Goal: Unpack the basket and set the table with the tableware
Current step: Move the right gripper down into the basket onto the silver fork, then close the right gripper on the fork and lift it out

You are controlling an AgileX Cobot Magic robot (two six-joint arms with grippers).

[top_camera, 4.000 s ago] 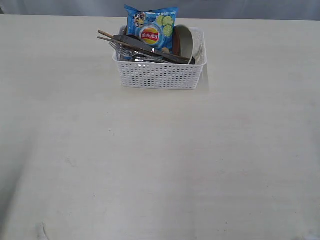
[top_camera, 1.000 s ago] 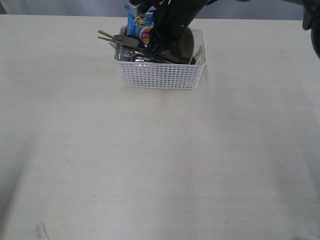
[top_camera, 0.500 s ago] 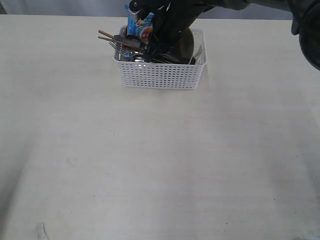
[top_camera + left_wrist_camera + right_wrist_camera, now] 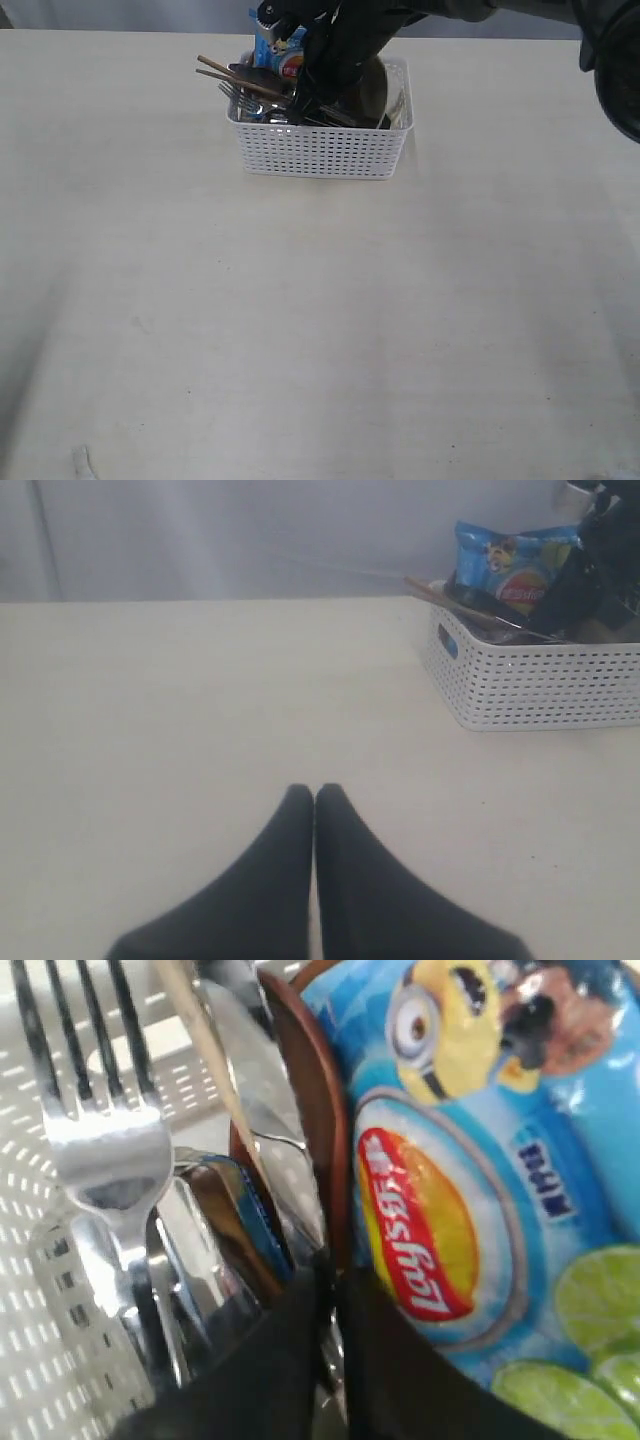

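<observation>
One white rectangular perforated plastic basket (image 4: pixel 320 150) stood at the 12 o'clock end of the large pale cream table (image 4: pixel 300 330), its long axis running 9 to 3 o'clock. Showing inside it were two thin wooden chopsticks (image 4: pixel 222 70), one four-tined steel fork (image 4: pixel 100 1150), one pale off-white bowl (image 4: pixel 378 95) on edge at the 3 o'clock end, and one blue chips bag (image 4: pixel 430 1190). The chopsticks lay side by side, long axis about 10 to 4 o'clock, with their free ends jutting past the rim toward 10. The right gripper (image 4: pixel 328 1285) reached into the basket with its fingers drawn almost together. What they pinched could not be told. The left gripper (image 4: pixel 314 792) hung over the table, fingers pressed together.
</observation>
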